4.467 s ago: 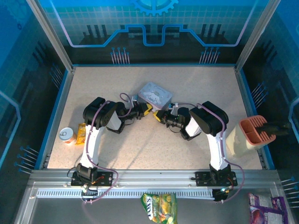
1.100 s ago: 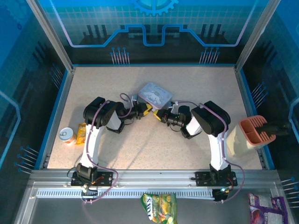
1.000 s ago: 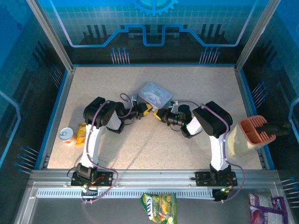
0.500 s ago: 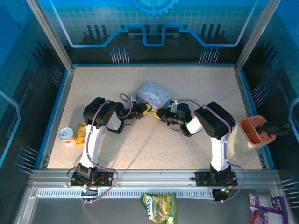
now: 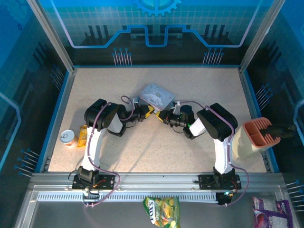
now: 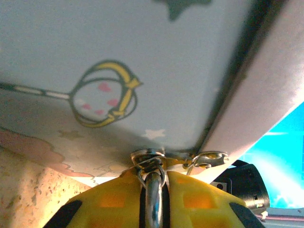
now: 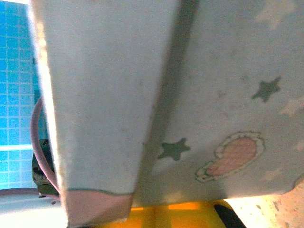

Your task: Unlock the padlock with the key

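Noted: padlock [image 6: 152, 194] at 6 o'clock of the grey tin [image 6: 118, 57].
The left gripper [image 6: 152, 179] pinches narrow on its silver shackle; right gripper [image 5: 162, 117] abuts the tin, shut.

Your left arm [image 5: 92, 142] and right arm [image 5: 220, 154] look alike: each has a white lower link, bulky black joint housings and a thin purple cable [image 7: 34, 128] looping along the outside. Each arm rises from a black base plate [image 5: 90, 179] with small red wiring at the foot. Your left gripper [image 6: 153, 183] and right gripper [image 5: 164, 117] have bright yellow fingers with black trim.
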Robot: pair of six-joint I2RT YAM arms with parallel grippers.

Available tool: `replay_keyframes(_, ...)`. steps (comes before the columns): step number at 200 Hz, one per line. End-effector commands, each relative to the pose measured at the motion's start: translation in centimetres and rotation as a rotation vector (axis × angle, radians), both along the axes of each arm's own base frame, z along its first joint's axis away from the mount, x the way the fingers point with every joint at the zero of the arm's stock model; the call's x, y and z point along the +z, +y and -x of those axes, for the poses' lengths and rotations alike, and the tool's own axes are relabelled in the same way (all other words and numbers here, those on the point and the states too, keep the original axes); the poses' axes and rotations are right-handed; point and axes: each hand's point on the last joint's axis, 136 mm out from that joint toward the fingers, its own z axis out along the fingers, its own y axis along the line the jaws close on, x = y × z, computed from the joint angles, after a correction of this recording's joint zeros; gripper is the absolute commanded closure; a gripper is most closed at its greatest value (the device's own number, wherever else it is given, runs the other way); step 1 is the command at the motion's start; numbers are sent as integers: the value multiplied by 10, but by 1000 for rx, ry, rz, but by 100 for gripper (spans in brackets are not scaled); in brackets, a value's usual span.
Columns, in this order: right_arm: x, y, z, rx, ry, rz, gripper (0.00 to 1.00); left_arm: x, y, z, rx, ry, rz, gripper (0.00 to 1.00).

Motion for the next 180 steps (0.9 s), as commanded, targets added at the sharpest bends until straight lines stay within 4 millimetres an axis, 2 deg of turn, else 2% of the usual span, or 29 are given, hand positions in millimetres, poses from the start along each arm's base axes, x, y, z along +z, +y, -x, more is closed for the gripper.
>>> replay_keyframes(1, 21, -4, -13, -72, -120, -16, 100, -88, 2, 54, -82, 329, -107, 100)
replay_keyframes(45, 11, -7, -11, -131, -105, -41, 100, -95, 5, 53, -54, 338, -120, 100)
replay_keyframes(73, 17, -8, -7, -145, -123, -26, 100, -94, 7, 53, -43, 348, -118, 100)
replay_keyframes(101, 23, 5, -10, -109, -128, -37, 100, -90, 6, 52, -42, 344, -113, 100)
replay_keyframes(127, 20, 17, -12, -79, -113, -51, 100, -90, 6, 51, -45, 346, -110, 100)
replay_keyframes(180, 24, 25, -9, -61, -108, -53, 100, -90, 5, 54, -55, 351, -109, 100)
